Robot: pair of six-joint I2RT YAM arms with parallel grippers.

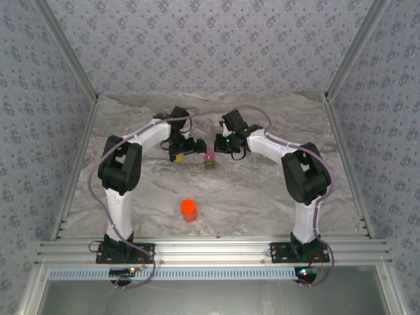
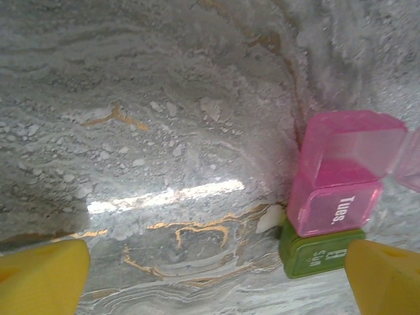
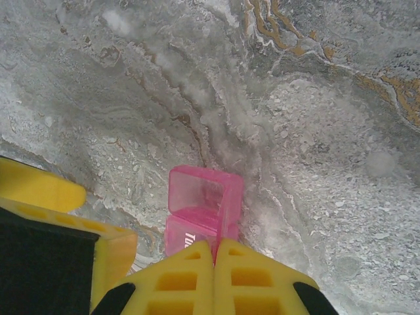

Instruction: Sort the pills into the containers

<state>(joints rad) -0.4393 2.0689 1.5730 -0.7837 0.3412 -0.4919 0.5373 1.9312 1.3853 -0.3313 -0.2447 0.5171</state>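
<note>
The containers (image 1: 209,161) lie at mid-table as joined compartments. The pink one (image 2: 335,207), marked "Tues.", has its lid standing open. The olive-green one (image 2: 319,252) is closed. A small white piece that looks like a pill (image 2: 270,218) lies against their left side. My left gripper (image 2: 216,279) is open and low over the marble, with nothing between its yellow fingers (image 2: 42,275). Its right finger is beside the green compartment. My right gripper (image 3: 214,246) is shut, its tips over the near edge of the pink compartment (image 3: 203,197). I cannot tell whether they touch it.
An orange-red bottle (image 1: 189,210) stands upright nearer the arm bases, between them. Patterned walls and metal rails enclose the marble table (image 1: 262,197). In the right wrist view, the left gripper's yellow finger (image 3: 39,187) is close on the left.
</note>
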